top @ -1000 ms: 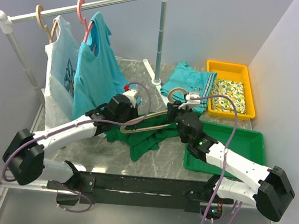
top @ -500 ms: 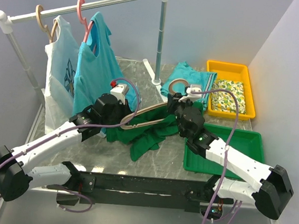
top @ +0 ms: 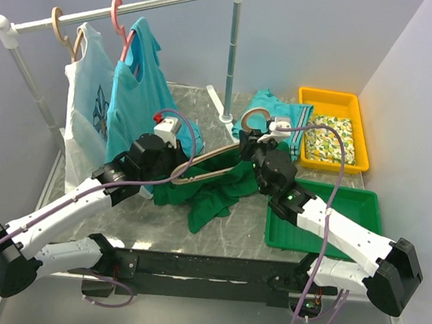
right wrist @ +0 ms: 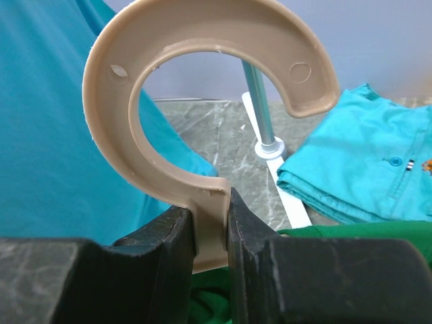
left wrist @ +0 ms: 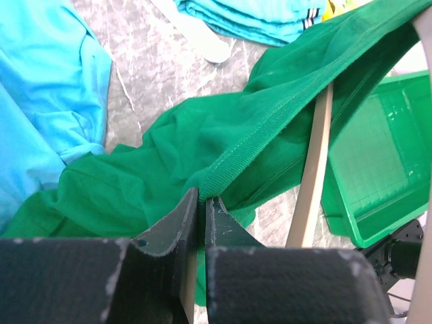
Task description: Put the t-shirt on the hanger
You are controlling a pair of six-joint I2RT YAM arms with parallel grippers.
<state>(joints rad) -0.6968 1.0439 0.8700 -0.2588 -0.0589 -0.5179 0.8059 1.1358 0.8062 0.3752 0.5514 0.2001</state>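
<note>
Left wrist view gives you the t-shirt (left wrist: 202, 135) up close: your left claw (left wrist: 200, 196) is pinched shut on its ribbed collar edge, and the hanger (left wrist: 314, 169) bar runs just beside that collar. Most of the green fabric hangs bunched below the hanger and trails onto the table. Your right claw (right wrist: 210, 223) is clamped on the hanger's neck, right under the hook, holding it tilted above the table. The step looks like threading a hanger shoulder through the neck opening; how far the bar is already inside, you cannot tell from these views. Hold the right grip rigid and draw the collar outward along the bar rather than downward, or the hanger will likely twist in the jaws. Pull just taut enough to open the collar, and mind the bunched body dragging below. To the right of the hanger sits the green tray (top: 361, 208); its visible floor is bare, though your right arm covers part. Farther right and behind the hanger, the yellow bin (top: 327, 96) holds a folded lemon-print cloth (top: 328, 138).
</note>
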